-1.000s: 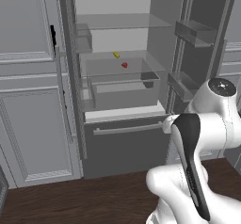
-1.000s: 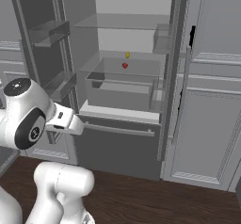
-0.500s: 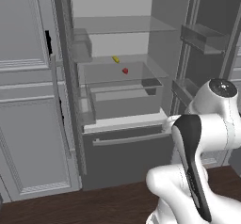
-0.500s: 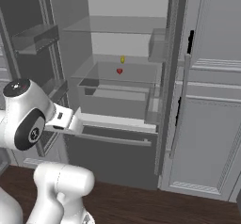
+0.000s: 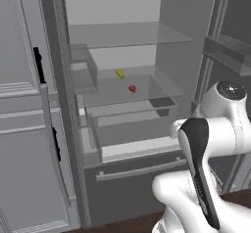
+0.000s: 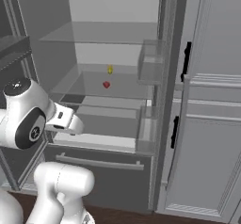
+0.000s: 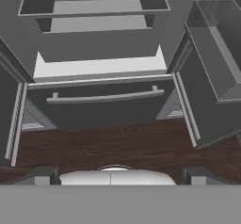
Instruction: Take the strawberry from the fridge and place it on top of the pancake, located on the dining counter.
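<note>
The fridge (image 5: 137, 183) stands open straight ahead, its pale shelves showing above the shut bottom drawer (image 7: 103, 110). The strawberry (image 5: 132, 88) is a tiny red berry lying on a glass shelf about mid-height, also seen as strawberry (image 6: 106, 84). A small yellow item (image 5: 119, 73) lies just behind it. My gripper (image 7: 117, 175) is open with nothing between its fingertips (image 7: 44, 175). It hangs low in front of the drawer, well below and short of the berry. The pancake and the dining counter are out of view.
Light grey panelled cabinets (image 5: 19, 129) flank the fridge on the left and cabinets (image 6: 212, 124) on the right. Open fridge doors with bins (image 5: 230, 51) stand to either side. Clear bins (image 6: 150, 68) sit at the shelf's edge. Dark wooden floor (image 7: 117, 143) lies below.
The whole picture has grown and shifted: the base has driven closer to the fridge. The arm holds the same pose and the gripper stays open.
</note>
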You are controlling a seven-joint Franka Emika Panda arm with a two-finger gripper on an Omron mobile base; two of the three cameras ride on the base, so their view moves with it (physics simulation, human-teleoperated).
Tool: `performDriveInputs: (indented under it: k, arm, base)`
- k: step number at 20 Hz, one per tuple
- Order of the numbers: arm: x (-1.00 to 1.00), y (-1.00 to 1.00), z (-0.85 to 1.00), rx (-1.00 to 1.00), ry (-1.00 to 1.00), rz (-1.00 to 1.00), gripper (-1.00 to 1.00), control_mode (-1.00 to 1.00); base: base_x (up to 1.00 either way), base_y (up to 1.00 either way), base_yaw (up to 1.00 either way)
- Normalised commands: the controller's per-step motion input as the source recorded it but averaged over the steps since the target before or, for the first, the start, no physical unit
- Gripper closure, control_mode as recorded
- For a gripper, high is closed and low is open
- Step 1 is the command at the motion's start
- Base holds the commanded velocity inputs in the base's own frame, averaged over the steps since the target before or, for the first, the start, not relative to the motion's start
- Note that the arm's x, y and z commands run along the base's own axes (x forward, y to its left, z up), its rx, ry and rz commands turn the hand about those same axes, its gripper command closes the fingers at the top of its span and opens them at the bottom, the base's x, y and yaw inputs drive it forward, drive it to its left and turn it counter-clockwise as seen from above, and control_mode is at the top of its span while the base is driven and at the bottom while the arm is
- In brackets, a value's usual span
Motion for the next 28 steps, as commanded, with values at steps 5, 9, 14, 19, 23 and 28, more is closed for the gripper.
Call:
performDriveInputs:
  k: [5,9,14,19,23,28]
  arm:
    - [0.0,0.0,0.0,0.0,0.0,0.0,-1.0,1.0]
    - [0.0,0.0,0.0,0.0,0.0,0.0,-1.0,1.0]
    - [0.0,0.0,0.0,0.0,0.0,0.0,-1.0,1.0]
    - [0.0,0.0,0.0,0.0,0.0,0.0,-1.0,1.0]
    - [0.0,0.0,0.0,0.0,0.0,0.0,-1.0,1.0]
    - [0.23,0.0,0.0,0.01,-0.07,0.07,-1.0,-1.0]
  base:
    - [0.73,0.06,0.03]
    - [0.65,0.03,0.05]
    - [0.57,0.12,0.02]
    - [0.54,0.08,0.03]
    - [0.41,0.01,0.03]
    - [0.07,0.0,0.03]
